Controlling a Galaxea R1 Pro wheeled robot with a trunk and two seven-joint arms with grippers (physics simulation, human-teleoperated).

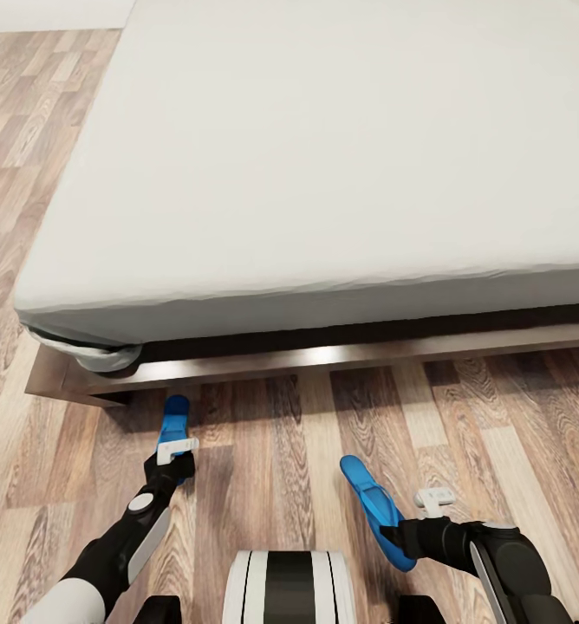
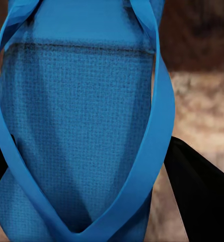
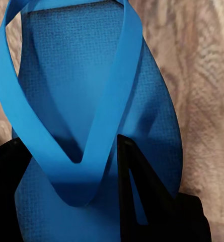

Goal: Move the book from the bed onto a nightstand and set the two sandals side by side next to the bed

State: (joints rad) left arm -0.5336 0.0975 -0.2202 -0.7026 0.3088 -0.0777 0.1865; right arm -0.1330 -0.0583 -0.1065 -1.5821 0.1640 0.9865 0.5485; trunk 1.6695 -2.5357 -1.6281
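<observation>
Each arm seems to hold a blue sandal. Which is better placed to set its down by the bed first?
Probably the left: its sandal hangs right beside the bed frame, while the right sandal is farther back.

Wood-plank flooring (image 1: 281,433) in mixed light and brown tones runs across the foreground and up the left side. At the top left corner, a pale strip (image 1: 47,13) meets the planks, perhaps a wall or a rug; the view cannot settle which.
</observation>
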